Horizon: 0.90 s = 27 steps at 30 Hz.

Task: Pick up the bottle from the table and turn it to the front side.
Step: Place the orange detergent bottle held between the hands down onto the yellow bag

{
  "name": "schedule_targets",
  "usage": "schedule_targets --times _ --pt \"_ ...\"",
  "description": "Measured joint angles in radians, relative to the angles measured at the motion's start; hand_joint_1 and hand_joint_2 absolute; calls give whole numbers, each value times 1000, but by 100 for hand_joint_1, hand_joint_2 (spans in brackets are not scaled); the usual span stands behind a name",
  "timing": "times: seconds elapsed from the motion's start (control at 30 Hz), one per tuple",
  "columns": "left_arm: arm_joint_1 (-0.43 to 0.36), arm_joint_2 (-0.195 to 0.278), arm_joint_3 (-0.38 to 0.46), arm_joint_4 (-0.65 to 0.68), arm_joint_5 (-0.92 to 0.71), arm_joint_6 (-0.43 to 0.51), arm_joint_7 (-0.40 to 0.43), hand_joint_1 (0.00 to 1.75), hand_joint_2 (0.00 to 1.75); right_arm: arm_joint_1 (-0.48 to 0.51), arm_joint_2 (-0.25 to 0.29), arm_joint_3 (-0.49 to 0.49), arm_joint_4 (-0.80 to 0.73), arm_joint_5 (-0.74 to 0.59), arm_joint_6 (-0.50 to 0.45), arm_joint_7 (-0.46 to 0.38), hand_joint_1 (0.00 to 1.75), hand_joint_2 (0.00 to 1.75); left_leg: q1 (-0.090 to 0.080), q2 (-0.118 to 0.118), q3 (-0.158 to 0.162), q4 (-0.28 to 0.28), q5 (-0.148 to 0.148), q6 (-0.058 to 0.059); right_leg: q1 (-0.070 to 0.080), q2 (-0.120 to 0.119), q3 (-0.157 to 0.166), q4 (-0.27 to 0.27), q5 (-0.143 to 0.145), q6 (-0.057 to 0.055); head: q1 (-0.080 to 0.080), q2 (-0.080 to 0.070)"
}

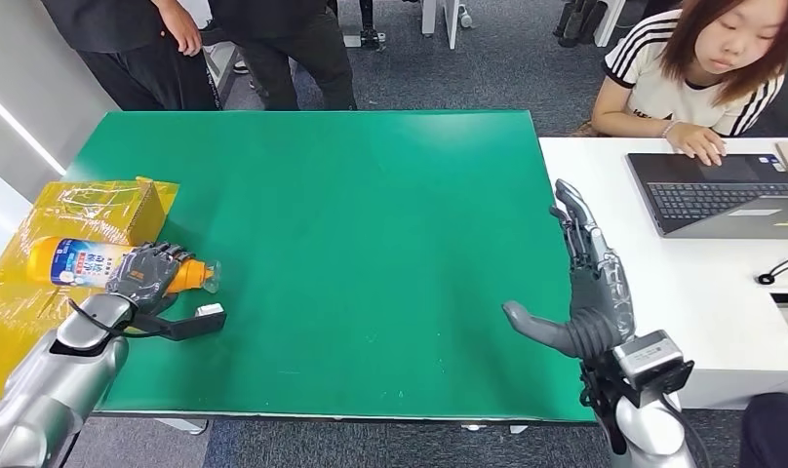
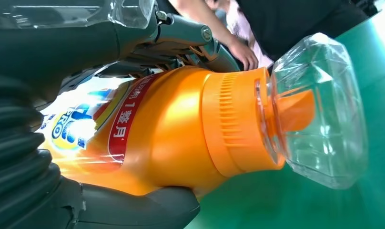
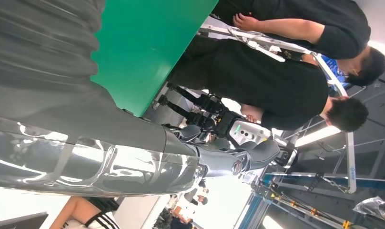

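Note:
An orange bottle (image 1: 88,263) with a blue and white label and a clear cap lies on its side at the left edge of the green table (image 1: 371,224). My left hand (image 1: 148,275) grips it around the neck end, fingers curled over the top. In the left wrist view the bottle (image 2: 181,129) is close up, its clear cap (image 2: 319,109) pointing away from the hand (image 2: 47,191), the thumb under it. My right hand (image 1: 585,283) hovers open over the table's right edge, fingers stretched out and thumb apart. In the right wrist view the right hand (image 3: 133,157) holds nothing.
A yellow box (image 1: 98,210) wrapped in plastic sits behind the bottle at the table's left edge. A white desk (image 1: 702,283) with a laptop (image 1: 712,190) adjoins on the right, where a person sits typing. Two people in black stand beyond the far edge.

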Motion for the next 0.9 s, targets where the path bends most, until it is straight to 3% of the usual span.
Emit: schedule_targets --times 0.03,0.17,0.6,0.9 --pt "-12 -8 -4 16 1 -10 2 169 175 -1 0 1 0 2 0 1 0 175 0 0 0 0 0 0 0 0 0 0 0 0 0 0" --pt "-54 -33 -15 68 11 -67 26 0 175 4 0 1 -1 8 -9 -3 0 175 0 0 0 0 0 0 0 0 0 0 0 0 0 0" --pt "-108 -60 -20 134 26 -169 63 0 175 80 0 1 -40 16 -40 -12 0 175 0 0 0 0 0 0 0 0 0 0 0 0 0 0" --pt "-121 -82 -21 149 59 -166 56 0 175 84 0 1 -58 17 -42 3 0 175 0 0 0 0 0 0 0 0 0 0 0 0 0 0"
